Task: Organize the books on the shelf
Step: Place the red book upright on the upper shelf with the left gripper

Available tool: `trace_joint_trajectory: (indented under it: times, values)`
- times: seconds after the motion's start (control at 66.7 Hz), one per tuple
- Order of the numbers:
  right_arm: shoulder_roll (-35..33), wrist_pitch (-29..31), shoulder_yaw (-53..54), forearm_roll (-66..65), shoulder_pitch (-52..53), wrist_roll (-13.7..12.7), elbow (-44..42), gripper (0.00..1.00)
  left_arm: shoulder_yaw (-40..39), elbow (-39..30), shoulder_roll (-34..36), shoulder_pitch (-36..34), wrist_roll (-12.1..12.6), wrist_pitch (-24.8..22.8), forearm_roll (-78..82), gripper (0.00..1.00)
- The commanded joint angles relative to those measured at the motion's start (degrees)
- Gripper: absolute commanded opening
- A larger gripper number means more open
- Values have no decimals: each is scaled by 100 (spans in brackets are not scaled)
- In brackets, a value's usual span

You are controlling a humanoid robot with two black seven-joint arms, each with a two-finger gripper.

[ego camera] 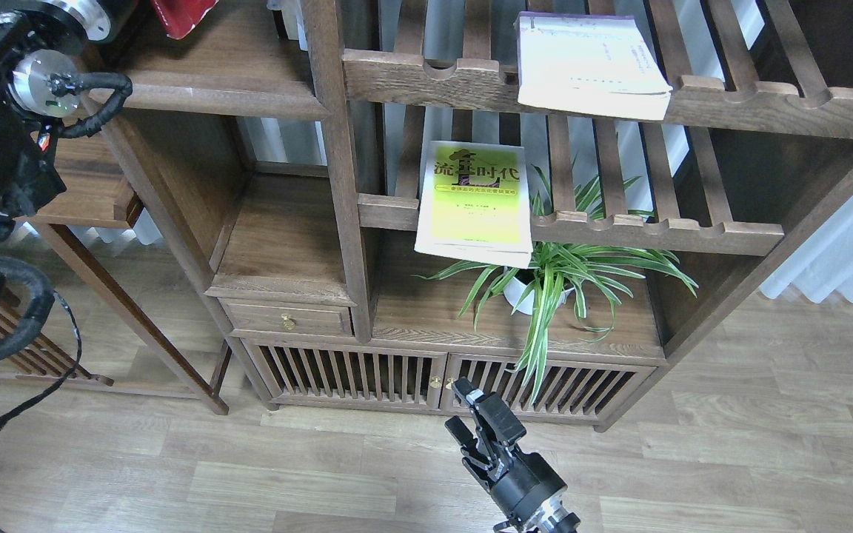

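Note:
The yellow-green book (pixel 474 203) lies flat on the lower slatted rack and overhangs its front rail. The white book (pixel 589 63) lies on the upper slatted rack, also overhanging. A corner of the dark red book (pixel 178 13) shows at the top edge, above the solid shelf (pixel 212 92). My left arm reaches up there; its gripper (pixel 146 7) is cut by the top edge and appears to hold the red book. My right gripper (pixel 471 411) is open and empty, low over the floor in front of the cabinet doors.
A potted spider plant (pixel 545 285) stands on the board under the yellow-green book. A small drawer with a brass knob (pixel 287 321) sits at the lower left. A side table (pixel 93 200) stands to the left of the bookcase.

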Motion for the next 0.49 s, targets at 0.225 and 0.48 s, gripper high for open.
trace_joint_trajectory:
  times: [0.225, 0.48]
  values:
    - [0, 1, 39, 0, -40, 0, 29, 100, -84, -1, -106, -13, -61, 61, -139, 27]
    - [0, 1, 48, 0, -75, 0, 29, 100, -111, -89, -229, -197, -430, 53, -763, 35]
